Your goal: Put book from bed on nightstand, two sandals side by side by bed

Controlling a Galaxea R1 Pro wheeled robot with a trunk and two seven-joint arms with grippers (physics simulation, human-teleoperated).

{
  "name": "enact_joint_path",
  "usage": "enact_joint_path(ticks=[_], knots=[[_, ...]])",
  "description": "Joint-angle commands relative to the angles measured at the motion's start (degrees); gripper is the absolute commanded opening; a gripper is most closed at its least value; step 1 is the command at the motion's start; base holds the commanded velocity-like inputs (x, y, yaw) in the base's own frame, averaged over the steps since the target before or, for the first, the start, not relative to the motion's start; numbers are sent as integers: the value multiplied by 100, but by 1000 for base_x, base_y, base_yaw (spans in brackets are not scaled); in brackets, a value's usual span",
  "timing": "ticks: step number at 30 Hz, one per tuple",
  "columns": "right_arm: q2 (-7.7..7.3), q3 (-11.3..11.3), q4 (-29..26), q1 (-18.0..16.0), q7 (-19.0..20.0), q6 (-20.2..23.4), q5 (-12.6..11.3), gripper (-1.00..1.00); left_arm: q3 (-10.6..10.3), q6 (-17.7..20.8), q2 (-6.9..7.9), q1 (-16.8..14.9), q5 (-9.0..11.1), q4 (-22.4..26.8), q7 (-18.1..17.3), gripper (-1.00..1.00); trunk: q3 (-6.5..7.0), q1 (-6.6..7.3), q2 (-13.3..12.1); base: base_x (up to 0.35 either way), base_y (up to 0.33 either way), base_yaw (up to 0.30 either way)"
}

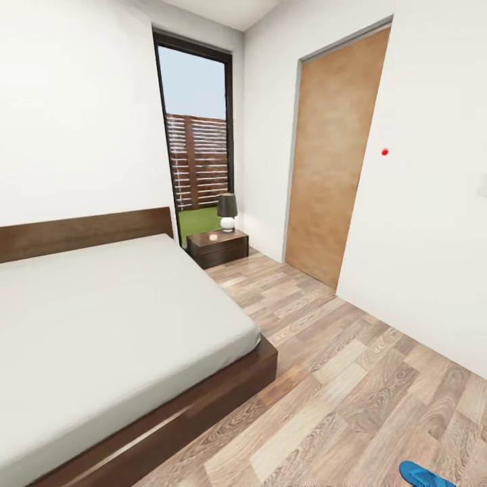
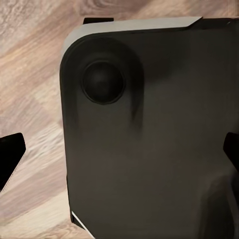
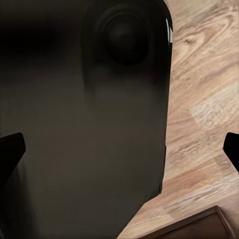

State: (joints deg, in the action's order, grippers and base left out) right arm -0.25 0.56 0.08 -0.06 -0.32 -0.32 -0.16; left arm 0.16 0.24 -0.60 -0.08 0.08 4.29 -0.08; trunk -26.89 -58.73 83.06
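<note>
Bed (image 1: 122, 325) bare, one sandal (image 1: 423, 475) lower right — turn slowly to find the book; both arms' fingers (image 2: 10, 152) spread, holding nothing.

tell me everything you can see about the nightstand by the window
The nightstand is a low dark-brown wooden cabinet with a glossy top and a drawer seam across its front. It stands on the plank floor beside the bed's headboard, below the tall window. A small lamp, dark shade on a white base, sits on it.

The head camera is looking down across the light-brown wood-plank floor (image 1: 352, 379); both wrist cameras are facing that floor (image 2: 30, 59) closely.
</note>
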Motion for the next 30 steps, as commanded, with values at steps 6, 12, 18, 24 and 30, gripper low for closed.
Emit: enact_joint_path(ticks=[6,12,18,24,30], knots=[[-2,5,1,-2,-3,-3,-2,100,2,3,-9,0,1,3,-1,100,-4,0,2,0,0,-282],[1,5,1,-3,-3,-3,-2,100,2,3,-10,0,1,9,-1,100,-4,0,2,0,0,-282],[1,5,1,-3,-3,-3,-2,100,0,3,-15,0,1,10,-1,100,-4,0,2,0,0,-282],[6,5,1,-3,-3,-3,-2,100,0,3,-16,0,1,9,-1,100,-4,0,2,0,0,-282],[1,5,1,-3,-3,-3,-2,100,-4,3,-19,0,-6,10,-1,100,-4,0,2,0,0,-282]])
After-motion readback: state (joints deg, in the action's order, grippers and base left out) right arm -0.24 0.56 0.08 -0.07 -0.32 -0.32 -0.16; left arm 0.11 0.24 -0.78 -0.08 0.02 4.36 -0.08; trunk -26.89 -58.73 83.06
